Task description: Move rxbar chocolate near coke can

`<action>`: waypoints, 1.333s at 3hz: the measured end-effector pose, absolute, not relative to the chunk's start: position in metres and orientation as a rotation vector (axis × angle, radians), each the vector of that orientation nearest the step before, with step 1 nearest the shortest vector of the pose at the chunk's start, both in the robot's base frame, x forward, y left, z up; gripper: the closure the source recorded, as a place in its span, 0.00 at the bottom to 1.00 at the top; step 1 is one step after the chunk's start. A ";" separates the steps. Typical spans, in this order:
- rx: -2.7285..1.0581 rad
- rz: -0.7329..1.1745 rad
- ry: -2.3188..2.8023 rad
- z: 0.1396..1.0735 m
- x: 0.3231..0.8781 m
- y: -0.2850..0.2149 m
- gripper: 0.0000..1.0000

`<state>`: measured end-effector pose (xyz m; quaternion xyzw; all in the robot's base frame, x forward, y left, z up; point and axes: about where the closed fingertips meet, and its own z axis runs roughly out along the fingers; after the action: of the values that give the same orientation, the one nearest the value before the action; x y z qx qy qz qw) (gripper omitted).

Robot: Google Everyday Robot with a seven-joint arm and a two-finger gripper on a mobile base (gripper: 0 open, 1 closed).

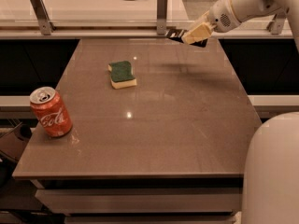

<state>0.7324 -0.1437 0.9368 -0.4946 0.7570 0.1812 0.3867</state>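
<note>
The coke can (pixel 50 112), red with white script and a silver top, stands upright at the table's front left. My gripper (pixel 195 33) hangs above the table's far right edge, shut on the rxbar chocolate (pixel 176 35). The thin black bar sticks out to the left of the cream fingers, lifted off the surface. The bar is far from the can, across the whole table.
A green-and-yellow sponge (pixel 122 73) lies on the brown table (pixel 187 125) left of centre toward the back. A rail with metal posts (pixel 161 6) runs behind the table. My white base (pixel 273 171) fills the lower right corner.
</note>
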 end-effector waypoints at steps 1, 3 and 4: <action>-1.304 0.475 1.908 0.946 0.706 -0.137 1.00; -1.360 0.483 1.873 0.941 0.646 -0.105 1.00; -1.380 0.514 1.842 0.928 0.615 -0.084 1.00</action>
<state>0.6147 -0.0836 0.9279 -0.5407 0.7219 0.2015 0.3819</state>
